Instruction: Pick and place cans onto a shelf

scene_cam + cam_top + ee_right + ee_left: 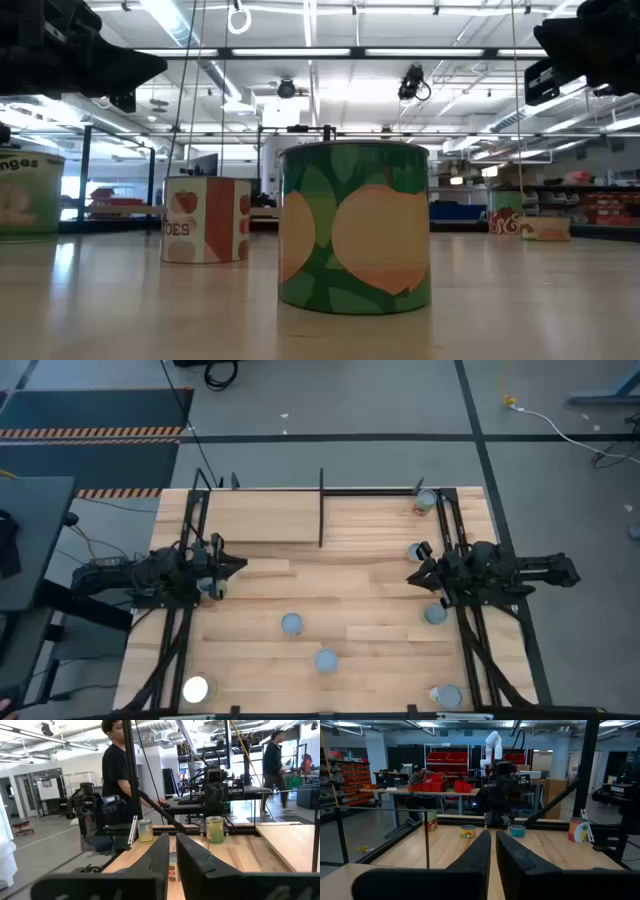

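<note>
1. While you read the high view, start with the planked tabletop (380, 575), which spans the space between both arms and carries everything else.
2. You will find the shelf (262, 518) at the far left of the table, a raised pale board edged by thin black rods (321, 508). No can stands on it yet, so the task looks to be at its very start.
3. Your left gripper (236, 565) hangs over the left edge, pointing inward, its fingers pressed together on nothing; the left wrist view shows the two dark fingers meeting with only a slit between them.
4. Your right gripper (414, 578) mirrors it at the right edge, likewise closed and empty. Both arms appear parked in a waiting pose, clear of the cans, probably so that either can reach inward.
5. The cans lie scattered apart, which should leave finger room round each: two mid-table (291, 623) (326, 659), one glaring white near the front left corner (195, 689), one at the front right (447, 697), and three along the right edge (425, 501) (416, 551) (435, 614). An eighth may sit under the left gripper, though that is hard to confirm.
6. The green-labelled can (355, 227) stands upright nearest the low camera.
</note>
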Robot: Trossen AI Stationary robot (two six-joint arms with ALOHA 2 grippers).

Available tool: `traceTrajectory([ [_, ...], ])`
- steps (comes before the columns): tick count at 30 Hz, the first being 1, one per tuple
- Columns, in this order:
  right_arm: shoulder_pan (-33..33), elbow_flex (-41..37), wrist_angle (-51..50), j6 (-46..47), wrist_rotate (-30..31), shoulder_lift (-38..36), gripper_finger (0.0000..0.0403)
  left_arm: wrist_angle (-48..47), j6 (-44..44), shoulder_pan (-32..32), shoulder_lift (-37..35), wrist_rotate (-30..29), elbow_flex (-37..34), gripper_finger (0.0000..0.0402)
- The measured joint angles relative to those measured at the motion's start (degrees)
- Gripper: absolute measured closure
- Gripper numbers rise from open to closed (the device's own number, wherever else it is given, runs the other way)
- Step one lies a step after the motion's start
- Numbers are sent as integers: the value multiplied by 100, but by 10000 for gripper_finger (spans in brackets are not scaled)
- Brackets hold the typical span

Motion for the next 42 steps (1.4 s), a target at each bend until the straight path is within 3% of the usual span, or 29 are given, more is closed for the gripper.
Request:
traceTrajectory([
  [42,1,0,0,0,0,0,363,169,-1,6,15,-23,0,367],
])
